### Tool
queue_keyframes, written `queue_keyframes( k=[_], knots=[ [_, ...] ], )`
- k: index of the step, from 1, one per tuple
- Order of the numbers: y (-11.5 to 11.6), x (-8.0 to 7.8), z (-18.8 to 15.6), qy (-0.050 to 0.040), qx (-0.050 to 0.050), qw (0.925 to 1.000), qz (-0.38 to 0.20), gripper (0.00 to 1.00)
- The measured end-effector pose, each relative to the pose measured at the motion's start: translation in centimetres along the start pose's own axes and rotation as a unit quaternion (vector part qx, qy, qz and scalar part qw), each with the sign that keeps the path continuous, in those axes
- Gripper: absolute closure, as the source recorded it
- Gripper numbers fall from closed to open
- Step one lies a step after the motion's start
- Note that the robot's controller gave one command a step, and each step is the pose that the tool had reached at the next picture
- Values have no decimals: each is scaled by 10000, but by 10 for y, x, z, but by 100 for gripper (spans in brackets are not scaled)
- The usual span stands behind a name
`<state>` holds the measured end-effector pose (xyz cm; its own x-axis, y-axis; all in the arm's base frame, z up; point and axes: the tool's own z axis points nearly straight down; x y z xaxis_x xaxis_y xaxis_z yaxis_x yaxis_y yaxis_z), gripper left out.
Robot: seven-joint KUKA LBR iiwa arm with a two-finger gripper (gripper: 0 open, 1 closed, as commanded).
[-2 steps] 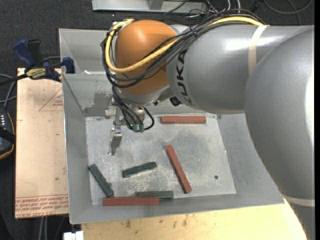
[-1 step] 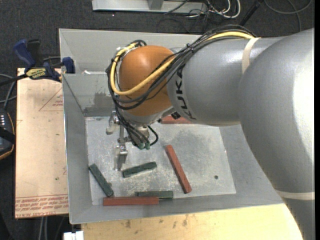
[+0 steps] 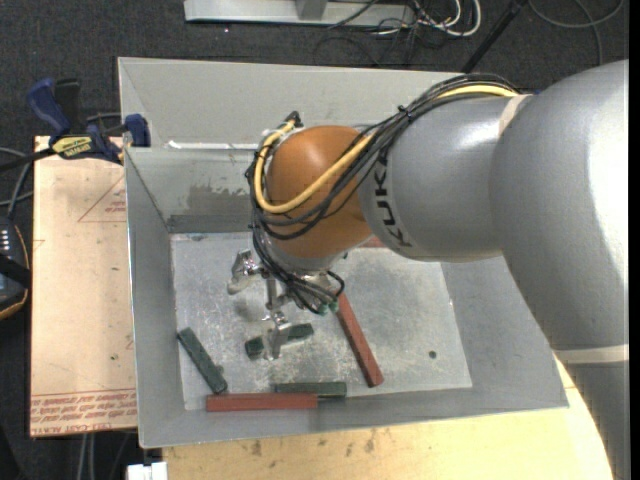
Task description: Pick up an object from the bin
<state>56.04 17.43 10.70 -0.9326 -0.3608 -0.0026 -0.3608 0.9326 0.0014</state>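
My gripper (image 3: 274,320) hangs below the orange wrist cover, low over the middle of the bin floor. A small dark green block (image 3: 256,348) lies just at its lower left tip, touching or nearly touching it. A red-brown bar (image 3: 359,343) lies slanted just to the right of the gripper. A short dark green bar (image 3: 311,389) rests near the front wall, below the gripper.
A long red-brown bar (image 3: 261,402) lies along the front wall. A dark green bar (image 3: 201,360) lies slanted at the front left. The arm and its cables cover the bin's right and back parts.
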Motion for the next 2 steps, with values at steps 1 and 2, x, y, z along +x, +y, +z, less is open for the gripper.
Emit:
queue_keyframes(
  k=[1,2],
  knots=[
    [-2,34,13,10,-1,9972,750,100],
    [-3,34,13,10,-2,9972,753,100]
  ],
)
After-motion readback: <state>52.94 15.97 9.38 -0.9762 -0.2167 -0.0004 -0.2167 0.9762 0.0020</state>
